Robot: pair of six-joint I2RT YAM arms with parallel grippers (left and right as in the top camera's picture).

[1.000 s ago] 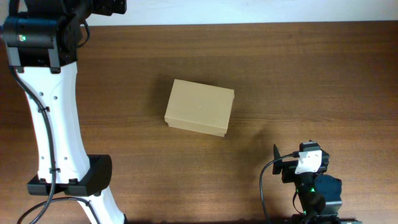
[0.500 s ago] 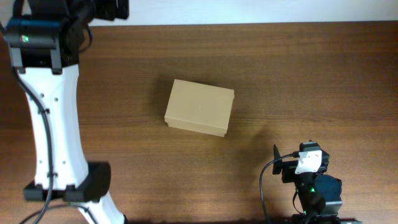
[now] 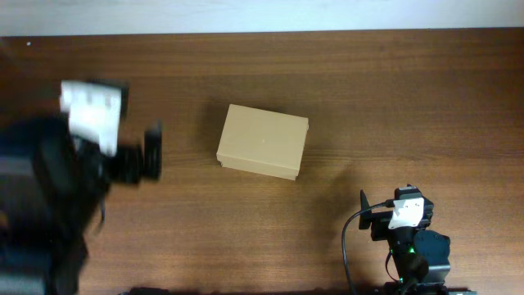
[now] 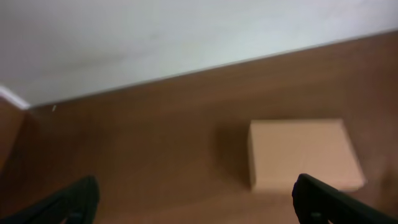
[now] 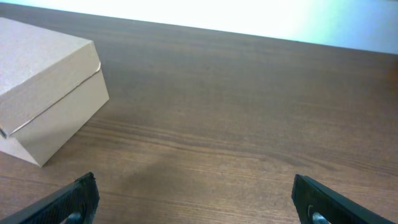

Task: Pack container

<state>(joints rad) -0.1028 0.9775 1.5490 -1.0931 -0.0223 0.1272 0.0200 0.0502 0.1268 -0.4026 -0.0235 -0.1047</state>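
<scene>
My left claw has swung in from the far corner and gapes empty, like my right claw. The box sits shut mid-table; I'd raise the flap at its free edge.

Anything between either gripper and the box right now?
Nothing visible. In the left wrist view, only bare table lies between the open left gripper and the container. The same holds for the open right gripper: nothing but wood up to the container, whose lid is down.
</scene>
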